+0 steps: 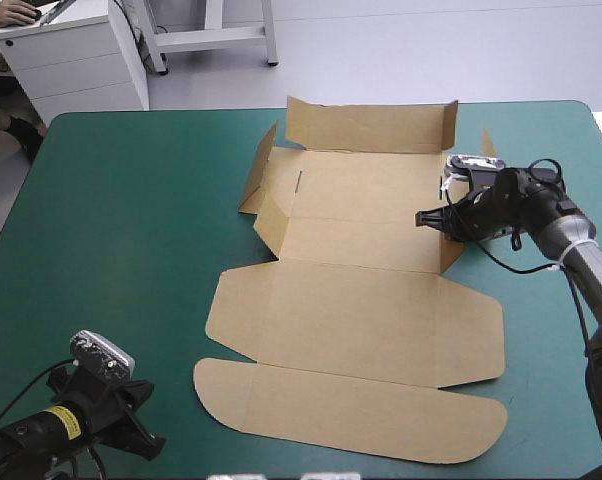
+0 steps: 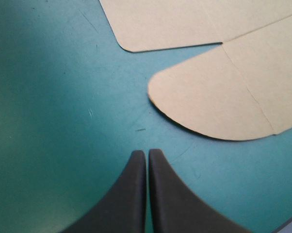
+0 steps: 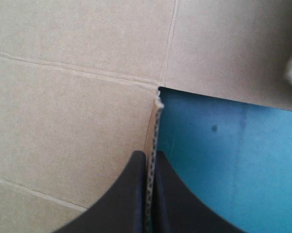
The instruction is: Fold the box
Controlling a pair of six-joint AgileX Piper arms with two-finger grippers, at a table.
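The box lies mostly flat, from near the front edge of the table to its far edge. Your right gripper is clamped on its right wall's edge. Your left gripper is clenched empty by the near-left corner. The board looks light and stiff, so hold flap edges and bend along the creases.

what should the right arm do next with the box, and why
Probably swing the pinched side flap upright, toward the middle of the box. The right end effector is shut on that flap's edge, already raised off the table, while the left end effector is shut and off the board.
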